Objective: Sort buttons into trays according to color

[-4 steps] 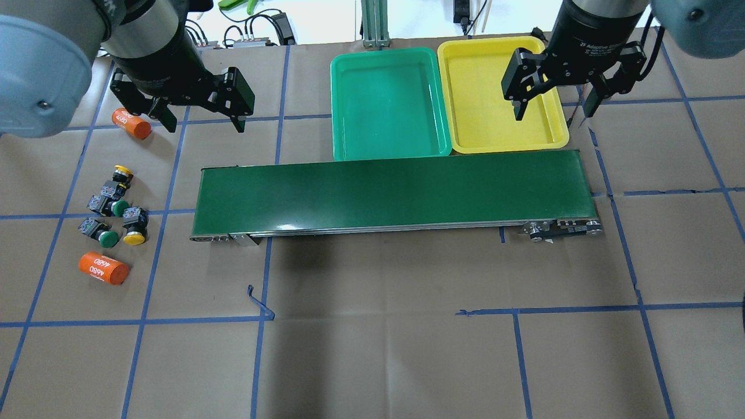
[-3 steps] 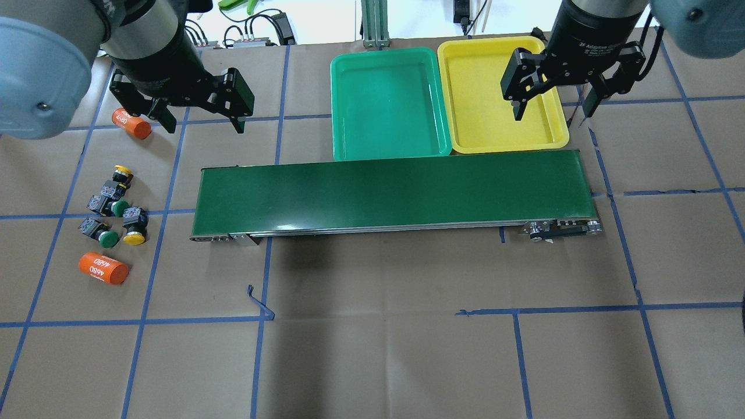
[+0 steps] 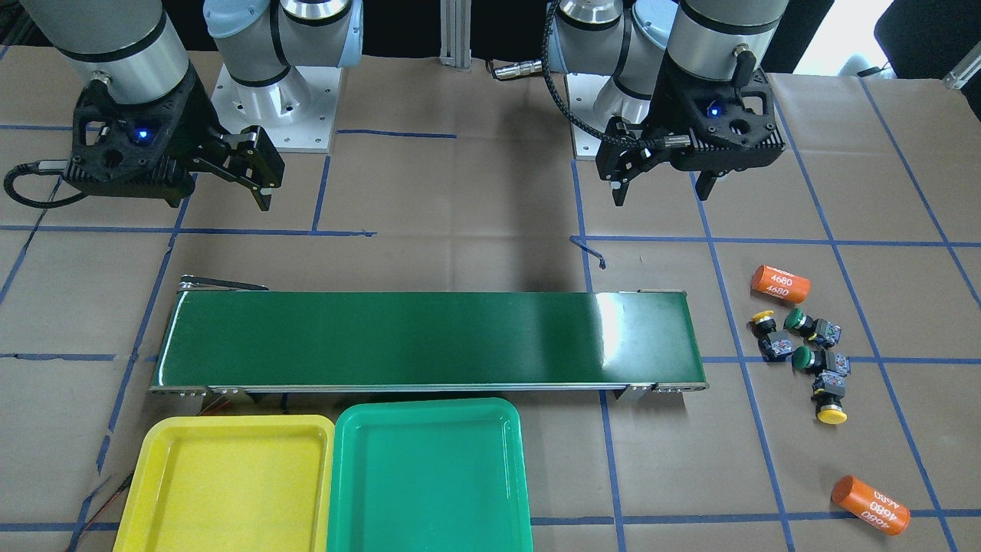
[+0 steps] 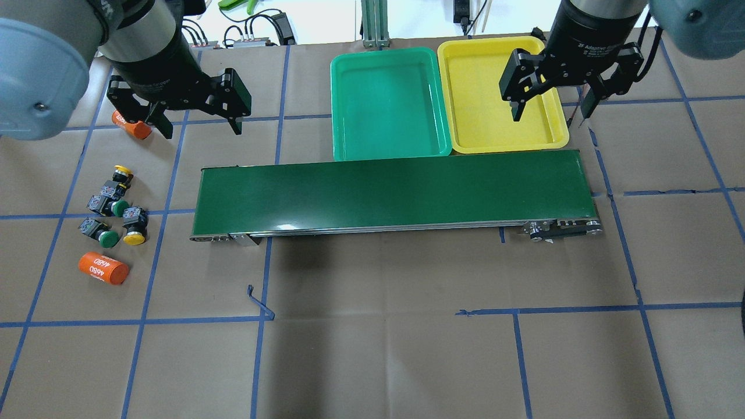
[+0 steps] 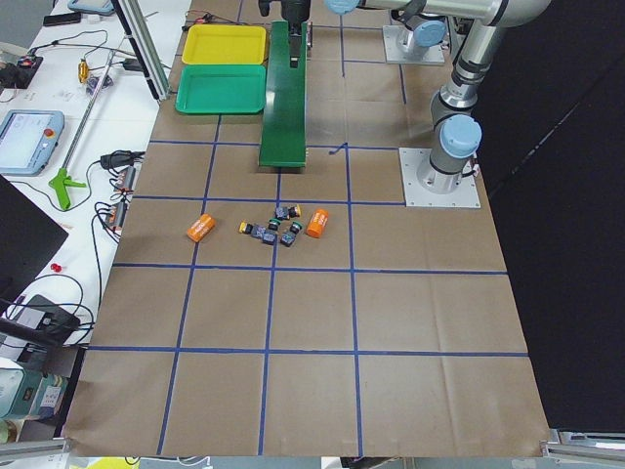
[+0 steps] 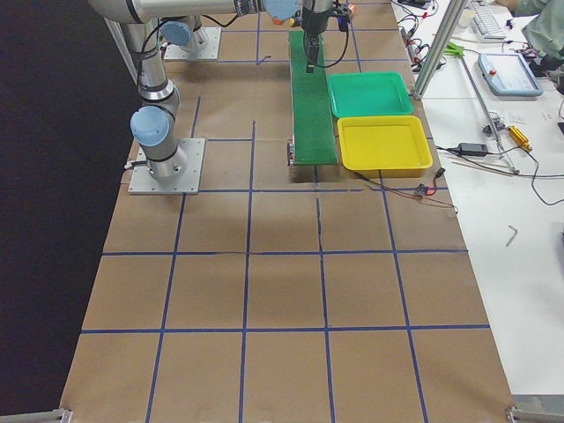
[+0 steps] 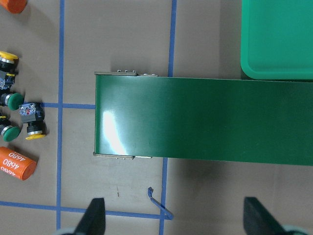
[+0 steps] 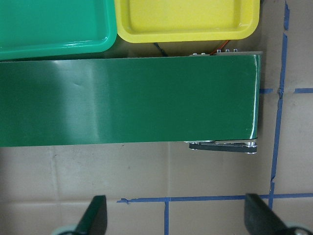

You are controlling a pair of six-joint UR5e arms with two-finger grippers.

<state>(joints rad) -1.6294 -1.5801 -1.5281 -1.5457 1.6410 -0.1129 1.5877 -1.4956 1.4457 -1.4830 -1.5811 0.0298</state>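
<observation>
Four buttons lie clustered on the table left of the belt: a yellow button (image 4: 122,170), a green button (image 4: 119,208), another green button (image 4: 107,237) and a second yellow button (image 4: 134,237). The same yellow button (image 7: 35,133) shows in the left wrist view. The green tray (image 4: 387,105) and the yellow tray (image 4: 483,105) sit side by side behind the belt, both with nothing in them. My left gripper (image 4: 199,125) hangs open and holds nothing, beyond the buttons. High over the belt's right part, my right gripper (image 4: 550,113) is open too.
A long dark green conveyor belt (image 4: 390,195) runs across the middle. One orange cylinder (image 4: 103,268) marked 4680 lies just nearer than the buttons. Another orange cylinder (image 4: 131,125) lies beyond them, partly hidden by the left gripper in the top view. Cables lie at the far edge.
My left gripper has drifted slightly left and nearer, now covering more of the far orange cylinder. The right gripper has barely moved. Buttons and trays are unmoved.
</observation>
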